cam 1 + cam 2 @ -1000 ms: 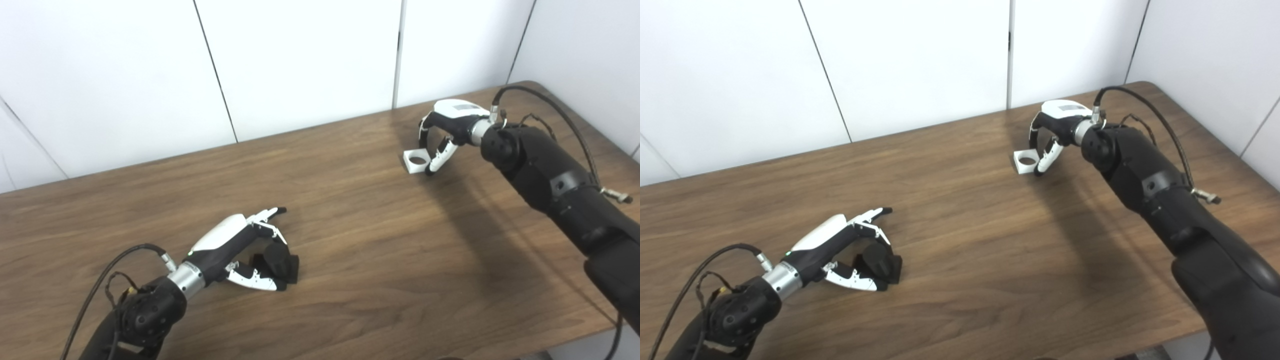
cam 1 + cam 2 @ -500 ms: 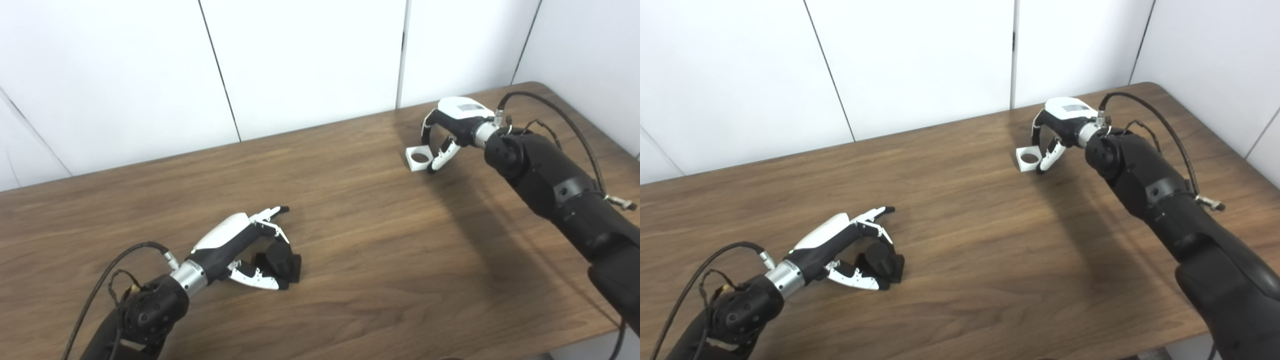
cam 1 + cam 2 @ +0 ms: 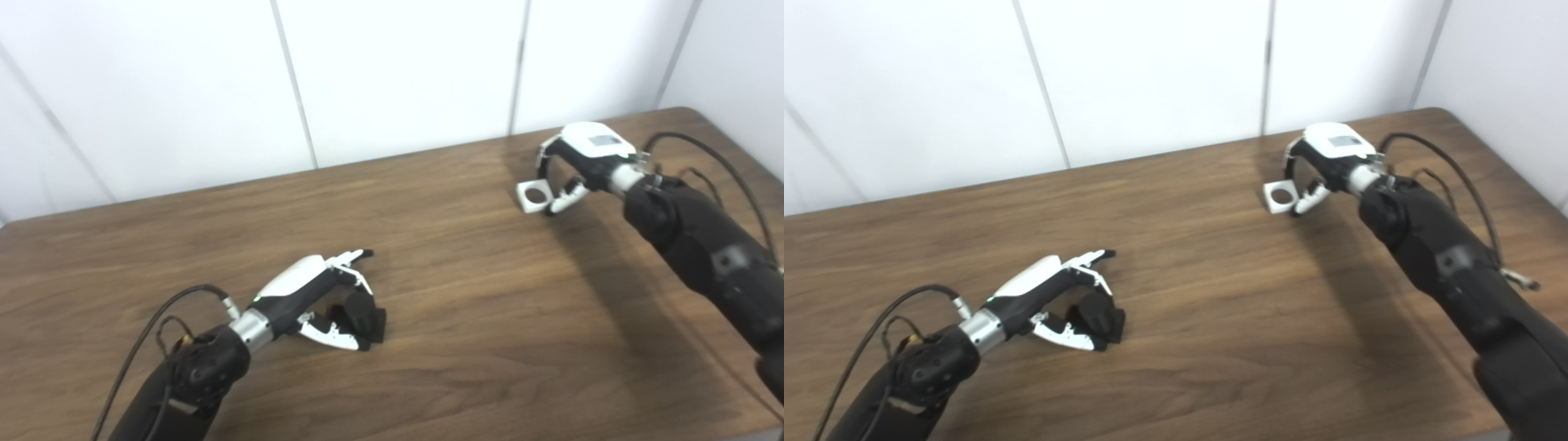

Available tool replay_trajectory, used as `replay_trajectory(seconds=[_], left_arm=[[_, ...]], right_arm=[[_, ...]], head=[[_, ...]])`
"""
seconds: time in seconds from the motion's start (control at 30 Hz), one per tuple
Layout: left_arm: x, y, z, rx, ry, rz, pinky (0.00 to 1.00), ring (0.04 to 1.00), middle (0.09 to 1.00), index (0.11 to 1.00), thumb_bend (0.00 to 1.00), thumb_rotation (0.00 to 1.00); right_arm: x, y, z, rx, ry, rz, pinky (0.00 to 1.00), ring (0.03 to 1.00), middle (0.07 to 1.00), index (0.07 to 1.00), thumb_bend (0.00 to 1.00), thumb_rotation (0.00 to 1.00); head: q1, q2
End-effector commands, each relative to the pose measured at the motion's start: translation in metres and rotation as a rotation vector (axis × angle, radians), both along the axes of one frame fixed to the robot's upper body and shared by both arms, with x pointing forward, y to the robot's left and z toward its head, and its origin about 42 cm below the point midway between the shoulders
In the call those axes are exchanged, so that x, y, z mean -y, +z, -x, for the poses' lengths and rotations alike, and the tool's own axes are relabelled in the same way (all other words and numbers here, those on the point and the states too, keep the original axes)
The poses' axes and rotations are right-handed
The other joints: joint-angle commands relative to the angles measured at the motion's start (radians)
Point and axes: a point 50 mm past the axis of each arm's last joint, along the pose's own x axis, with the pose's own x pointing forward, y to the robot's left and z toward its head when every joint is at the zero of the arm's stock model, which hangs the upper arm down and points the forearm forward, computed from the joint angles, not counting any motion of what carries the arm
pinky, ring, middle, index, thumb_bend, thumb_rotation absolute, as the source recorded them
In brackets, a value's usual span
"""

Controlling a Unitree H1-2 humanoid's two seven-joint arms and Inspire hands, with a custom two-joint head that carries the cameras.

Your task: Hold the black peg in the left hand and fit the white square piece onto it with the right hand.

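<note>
tabletop (image 3: 459, 318) carries both pieces. left hand (image 3: 312, 294), near its front edge, has its fingers curled round the peg (image 3: 361, 313), which sits on the wood. right hand (image 3: 576, 165), toward the far right corner, pinches the white piece (image 3: 534, 197), its hole facing up, well apart from the peg.

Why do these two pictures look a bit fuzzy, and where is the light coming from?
Both eye views are slightly soft overall, as if motion-blurred. In the left eye view the right arm casts a broad dark shadow on the table, suggesting light from the right.
</note>
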Motion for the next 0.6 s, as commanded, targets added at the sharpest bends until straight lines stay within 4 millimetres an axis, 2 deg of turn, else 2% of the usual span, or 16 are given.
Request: replay_trajectory(seconds=[0.0,0.27,0.57], left_arm=[[-0.005,-0.022,0.001,-0.054,0.009,-0.106,1.00,1.000,1.000,0.495,0.52,0.08],[-0.006,-0.024,-0.001,-0.050,0.009,-0.100,0.98,1.000,1.000,0.494,0.52,0.08],[-0.001,-0.025,-0.001,-0.054,0.014,-0.113,0.98,1.000,1.000,0.495,0.52,0.08]], right_arm=[[0.002,0.033,-0.002,0.100,0.044,0.011,0.93,0.885,0.812,0.485,0.52,0.13],[-0.011,0.048,0.004,0.158,0.132,0.002,0.94,0.887,0.806,0.483,0.52,0.13],[-0.036,0.067,0.015,0.195,0.253,-0.010,0.95,0.903,0.812,0.481,0.52,0.14]], head=[[0.003,-0.001],[0.011,-0.012],[0.040,-0.011]])
